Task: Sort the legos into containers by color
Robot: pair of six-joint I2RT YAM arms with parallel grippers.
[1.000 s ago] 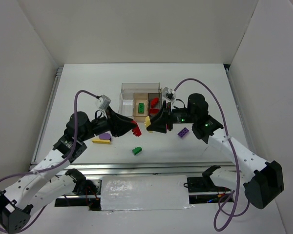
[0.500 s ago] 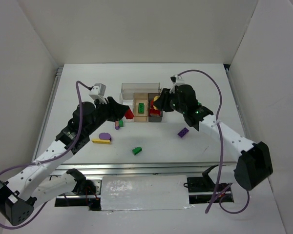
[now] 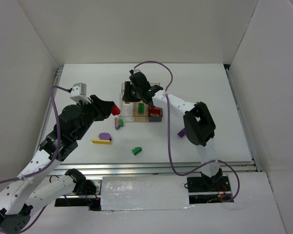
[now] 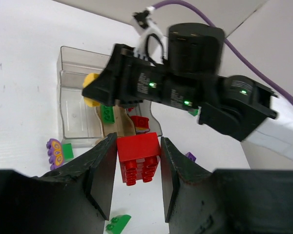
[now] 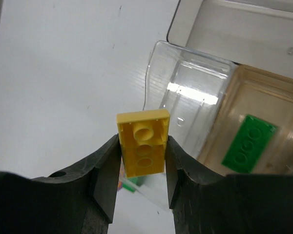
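I'm running this from afar, and what I see is a robotics lab test cell, not a lived-in room. Plain white panels (image 3: 136, 29) box in a white surface (image 3: 200, 87) on the left, right and far sides. An aluminium rail (image 3: 151, 168) runs along the near edge, where the left arm (image 3: 39, 163) and right arm (image 3: 199, 127) are mounted, with purple cables (image 3: 168, 146) looping loose. The props are toy bricks (image 3: 101, 141) and clear bins (image 3: 124, 105) near the middle of the surface.

The top camera looked steeply down on the whole bench (image 3: 88, 85); both wrist cameras sat close, sharing the containers (image 4: 75, 117).
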